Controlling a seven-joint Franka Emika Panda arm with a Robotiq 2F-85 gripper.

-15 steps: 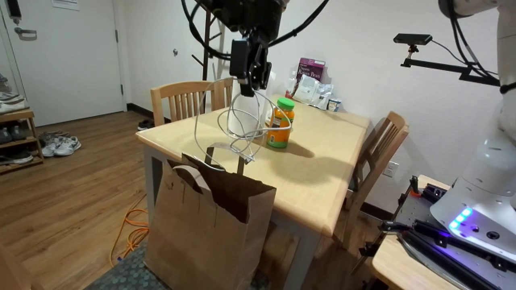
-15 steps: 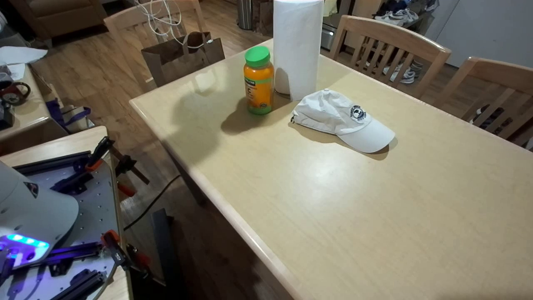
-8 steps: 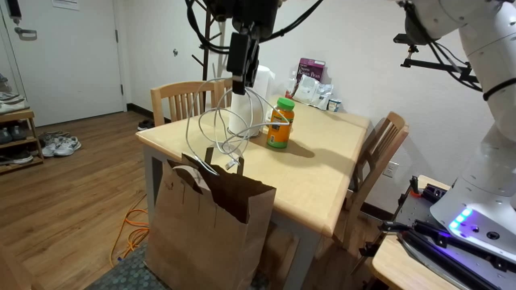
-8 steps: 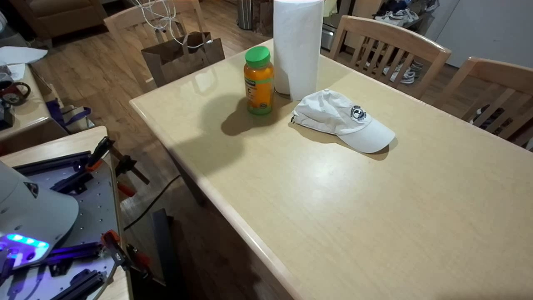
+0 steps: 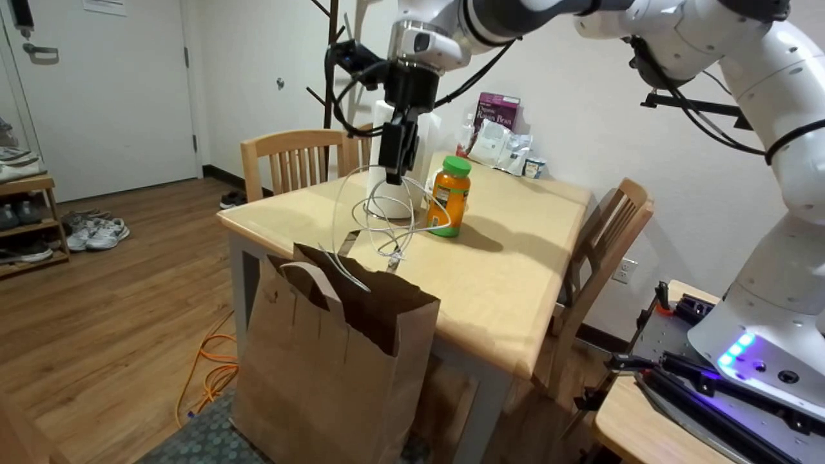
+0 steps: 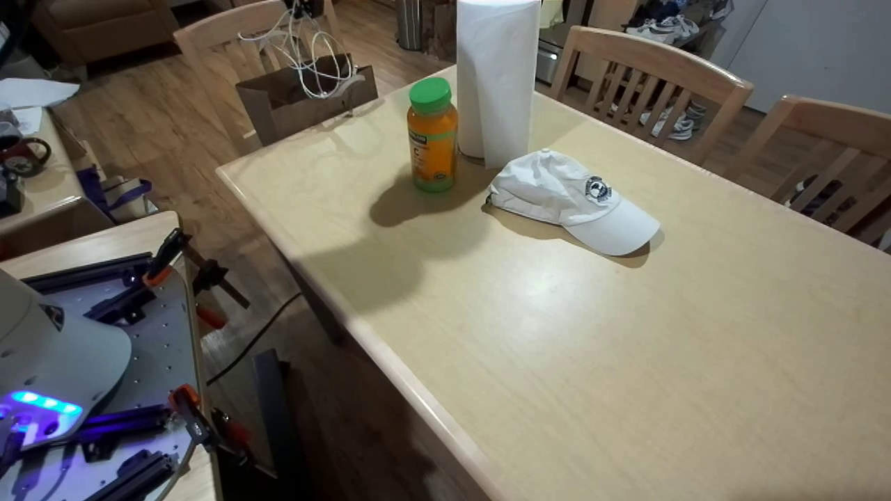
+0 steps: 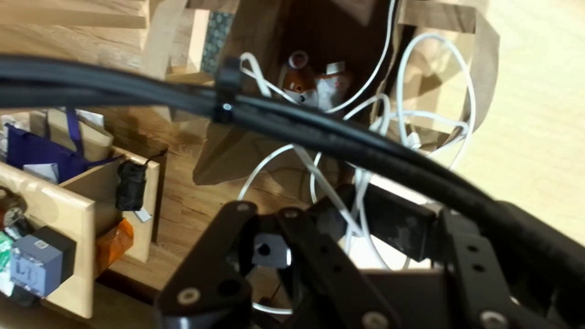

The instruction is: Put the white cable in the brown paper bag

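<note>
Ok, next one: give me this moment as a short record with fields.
brown paper bag: upright on a patterned chair seat, mouth open
inside bag: brown-and-white things, unidentified
fingers: gripping the white cable
white cable: hanging in loose loops, partly over the bag's opening; depth inside unclear
on table: green-lidded orange bottle, paper towel roll, white cap

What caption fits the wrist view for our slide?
White cable hangs from the end effector, part of it across the open brown paper bag.
</note>
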